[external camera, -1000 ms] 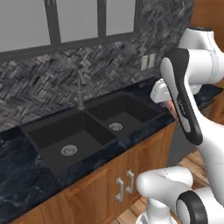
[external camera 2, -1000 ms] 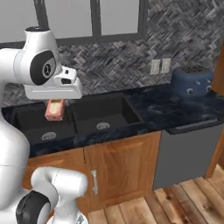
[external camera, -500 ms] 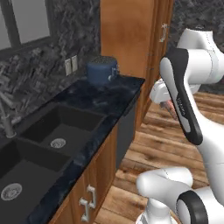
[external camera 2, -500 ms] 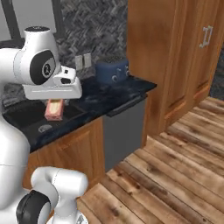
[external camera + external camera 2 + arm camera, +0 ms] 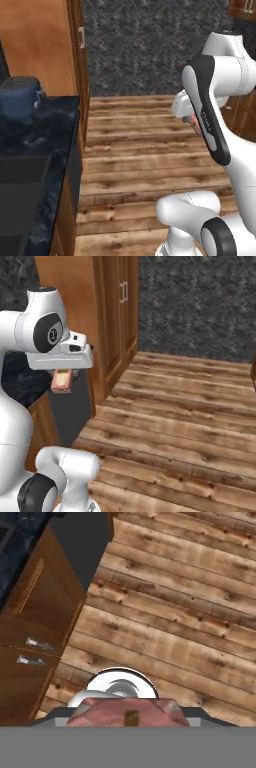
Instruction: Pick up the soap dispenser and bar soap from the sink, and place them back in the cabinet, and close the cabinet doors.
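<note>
Item: bar soap [image 5: 62, 381]. Location: off the sink and in the air, hanging beneath the gripper [image 5: 63, 387] over the wooden floor [image 5: 190, 421], just out from the end of the dark counter [image 5: 35, 132].

Grip: jaws set wide on the bar, one on each side; the block is held between them and rests on nothing.

Appearance: small rectangular block, reddish-pink on its sides with a paler, tan face. In the hand view it sits at the bottom edge as a mottled pink slab [image 5: 127, 713] with a small darker mark at its middle. Edges look squared; no visible tilt in the right base view.

Progress, as judged: pick-up of the bar soap is done; it is in carriage. Its placing on the cabinet shelf is not yet done. Whether the soap dispenser is already put away cannot be told. Closing of the cabinet doors remains.

Nearby fittings: a corner of the black sink [image 5: 17, 200] at the counter's near end; a blue toaster [image 5: 20, 95] at its far end; tall wooden cupboard [image 5: 107, 311] with silver handles beyond.
</note>
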### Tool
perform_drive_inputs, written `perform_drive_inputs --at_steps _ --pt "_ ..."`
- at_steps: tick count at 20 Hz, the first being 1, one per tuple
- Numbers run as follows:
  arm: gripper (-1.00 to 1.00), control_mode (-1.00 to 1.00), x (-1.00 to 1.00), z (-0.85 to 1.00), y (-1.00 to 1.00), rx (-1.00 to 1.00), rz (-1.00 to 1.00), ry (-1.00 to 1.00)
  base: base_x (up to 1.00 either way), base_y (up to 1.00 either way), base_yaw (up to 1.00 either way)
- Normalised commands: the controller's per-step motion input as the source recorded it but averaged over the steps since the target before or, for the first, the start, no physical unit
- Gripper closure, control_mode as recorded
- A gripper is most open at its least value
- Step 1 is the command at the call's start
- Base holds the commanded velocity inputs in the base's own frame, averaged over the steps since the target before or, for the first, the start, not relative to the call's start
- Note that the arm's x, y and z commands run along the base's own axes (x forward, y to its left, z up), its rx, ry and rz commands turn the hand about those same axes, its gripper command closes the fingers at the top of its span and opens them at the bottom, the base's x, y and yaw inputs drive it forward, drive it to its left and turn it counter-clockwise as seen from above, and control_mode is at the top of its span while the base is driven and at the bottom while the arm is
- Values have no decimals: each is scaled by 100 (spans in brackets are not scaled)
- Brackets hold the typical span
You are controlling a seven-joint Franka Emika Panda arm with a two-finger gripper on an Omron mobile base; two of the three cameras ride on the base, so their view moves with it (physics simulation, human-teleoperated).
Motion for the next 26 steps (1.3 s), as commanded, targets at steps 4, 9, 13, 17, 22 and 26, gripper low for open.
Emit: perform_drive_inputs --at_steps 4,9,13,17,22,26 --pt "100 100 0 0 0 0 0 0 0 -35 -77" --pt "100 100 0 0 0 0 0 0 0 -32 -78" --pt "100 100 0 0 0 0 0 0 0 -28 -78" --pt "100 100 0 0 0 0 0 0 0 -23 -80" --pt "100 100 0 0 0 0 0 0 0 -18 -79" --pt "100 100 0 0 0 0 0 0 8 -4 -77"
